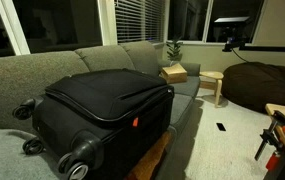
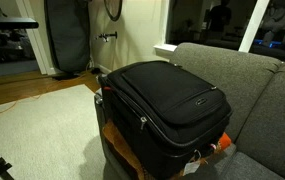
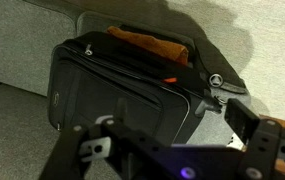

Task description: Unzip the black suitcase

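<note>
The black suitcase [image 1: 107,105] lies flat on the grey couch [image 1: 42,70], wheels [image 1: 79,158] toward the camera, with a small red tag [image 1: 135,122] on its side. In an exterior view the suitcase [image 2: 167,100] shows its zipper seam running round the lid, shut as far as I can see. In the wrist view I look down on the suitcase [image 3: 122,85] from above. My gripper [image 3: 178,115] hovers over its near right part. The jaws stand wide open with nothing between them. The arm shows in neither exterior view.
A brown cloth [image 2: 122,150] sticks out under the suitcase. A dark brown beanbag [image 1: 262,85] and a small wooden stool [image 1: 212,85] stand beyond the couch, and a cardboard box [image 1: 173,72] sits on its far end. A tall black bag [image 2: 67,40] leans against the wall.
</note>
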You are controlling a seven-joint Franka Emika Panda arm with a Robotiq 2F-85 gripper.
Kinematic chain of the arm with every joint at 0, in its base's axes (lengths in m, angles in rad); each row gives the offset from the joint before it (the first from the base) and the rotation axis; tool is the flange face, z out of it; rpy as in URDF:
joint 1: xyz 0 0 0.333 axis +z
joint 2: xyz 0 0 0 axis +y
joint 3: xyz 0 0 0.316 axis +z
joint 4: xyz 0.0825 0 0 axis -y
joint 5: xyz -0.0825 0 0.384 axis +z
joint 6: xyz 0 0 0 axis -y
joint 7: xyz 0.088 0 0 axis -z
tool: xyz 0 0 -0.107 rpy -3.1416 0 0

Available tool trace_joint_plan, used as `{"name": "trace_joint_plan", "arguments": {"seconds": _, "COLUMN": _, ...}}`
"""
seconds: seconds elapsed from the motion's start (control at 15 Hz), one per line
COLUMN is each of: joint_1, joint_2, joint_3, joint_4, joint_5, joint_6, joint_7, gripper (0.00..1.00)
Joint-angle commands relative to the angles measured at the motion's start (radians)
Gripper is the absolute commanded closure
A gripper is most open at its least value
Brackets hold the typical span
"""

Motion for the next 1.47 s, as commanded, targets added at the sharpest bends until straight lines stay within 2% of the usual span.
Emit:
{"name": "trace_joint_plan", "arguments": {"seconds": 0.0, "joint_1": 0.027, "joint_2": 0.006, "joint_3": -0.02, "joint_4": 0.002, "joint_5": -0.014, "joint_6": -0.002, "joint_7": 0.013, "gripper": 0.0}}
{"name": "trace_joint_plan", "arguments": {"seconds": 1.4, "joint_1": 0.02, "joint_2": 0.018, "joint_3": -0.021, "joint_4": 0.002, "joint_5": -0.03, "joint_6": 0.002, "joint_7": 0.023, "gripper": 0.0}}
